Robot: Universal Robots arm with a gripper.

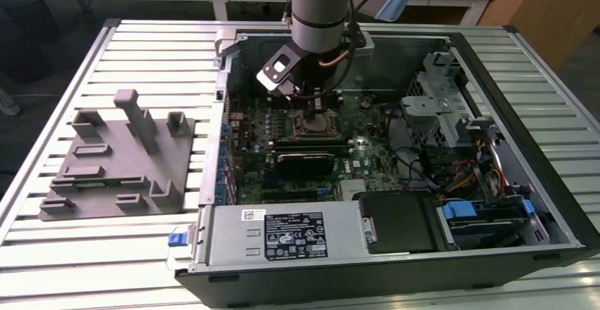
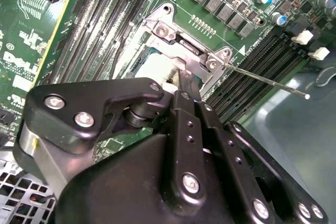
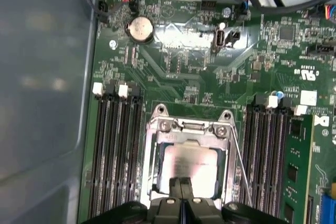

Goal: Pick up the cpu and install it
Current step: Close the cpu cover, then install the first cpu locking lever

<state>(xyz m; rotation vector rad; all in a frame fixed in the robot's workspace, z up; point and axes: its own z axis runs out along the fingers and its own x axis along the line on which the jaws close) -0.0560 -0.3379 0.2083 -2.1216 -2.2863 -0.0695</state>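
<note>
The cpu (image 3: 191,166), a flat square chip with a silvery top, lies flat inside the metal-framed socket (image 3: 157,145) on the green motherboard. In the second wrist view the cpu (image 2: 155,66) is a pale patch beneath the socket frame (image 2: 168,35). My gripper (image 3: 181,184) is shut, its two black fingers pressed together with nothing between them, right over one edge of the chip. I cannot tell whether they touch it. In the exterior view the gripper (image 1: 302,98) hangs low over the socket (image 1: 314,122) inside the open computer case. The socket's thin lever (image 2: 268,81) sticks out to one side.
Memory slots (image 3: 113,150) flank the socket on both sides. A black rectangular block (image 1: 302,162) sits on the board just in front of the socket. The grey fixture (image 1: 122,162) stands on the slatted table at the exterior view's left. Case walls (image 1: 525,134), cables and drive bays surround the board.
</note>
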